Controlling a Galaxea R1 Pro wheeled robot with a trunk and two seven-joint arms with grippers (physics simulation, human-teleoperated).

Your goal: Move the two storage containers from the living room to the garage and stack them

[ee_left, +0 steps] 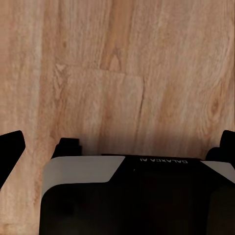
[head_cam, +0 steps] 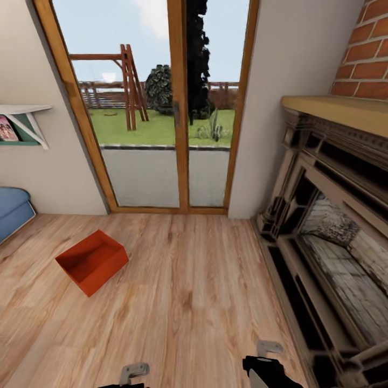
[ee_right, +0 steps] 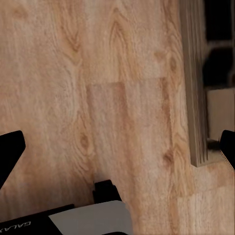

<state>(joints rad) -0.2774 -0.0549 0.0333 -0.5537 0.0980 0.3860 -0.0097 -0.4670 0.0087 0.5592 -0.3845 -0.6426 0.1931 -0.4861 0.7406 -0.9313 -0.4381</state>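
One orange-red storage container [head_cam: 92, 262] sits open and empty on the light wood plank floor [head_cam: 194, 302] of the living room, turned corner-on to the head camera, towards the floor's left side and a short way out from the wood-framed glass doors [head_cam: 161, 108]. Nothing touches it — both arms are well apart from it, at the near edge of the floor.

Behind the bin, the doors look onto a lawn with a wooden swing frame [head_cam: 128, 86], a fence and dark trees. To their left, a beige wall carries a small shelf [head_cam: 24, 121] with a picture on it, and the rounded end of a blue sofa [head_cam: 13, 210] shows at the floor's far left edge. Along the right edge runs a dark carved fireplace [head_cam: 328, 226] with a pale wooden mantel, red brick [head_cam: 366, 48] above it.

The left gripper [ee_left: 117, 144] hangs over bare planks, its black fingertips [ee_left: 11, 152] spread wide at the sides of the left wrist view. The right gripper [ee_right: 117, 147] is likewise spread — its fingertips [ee_right: 10, 152] far apart — over the planks just beside the fireplace's wooden base [ee_right: 198, 83]. Neither pincer holds anything.
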